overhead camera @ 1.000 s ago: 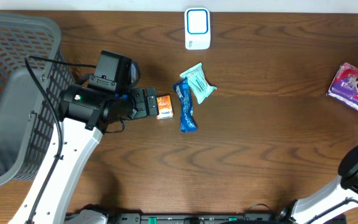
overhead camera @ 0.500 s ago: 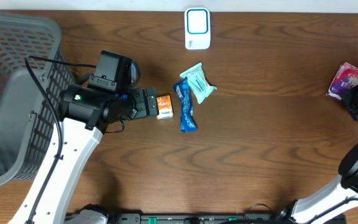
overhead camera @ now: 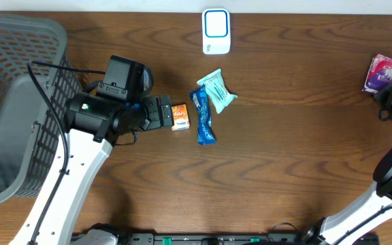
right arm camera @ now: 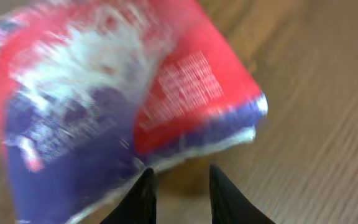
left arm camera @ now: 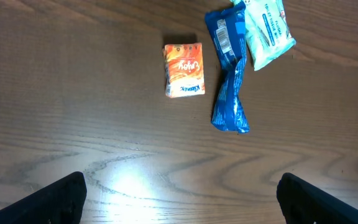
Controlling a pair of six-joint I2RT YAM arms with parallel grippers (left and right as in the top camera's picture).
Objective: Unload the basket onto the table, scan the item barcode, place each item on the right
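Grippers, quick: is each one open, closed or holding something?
Left gripper: open, holding nothing.
Right gripper: jaws narrow at the purple-red packet's edge; too blurred to tell a grip.

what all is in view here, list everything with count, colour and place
basket: one, grey, left end of the table
barcode scanner: one, white with a blue-rimmed face, far edge, centre
teal packet: one, teal, table centre, against the blue wrapper's far end
blue wrapper: one, blue, table centre
orange box: one, orange, just left of the blue wrapper
purple and red packet: one, purple and red, far right
table: one, dark brown wood
left gripper: one, black, open, just left of the orange box
right gripper: one, black, part open at the purple and red packet's edge
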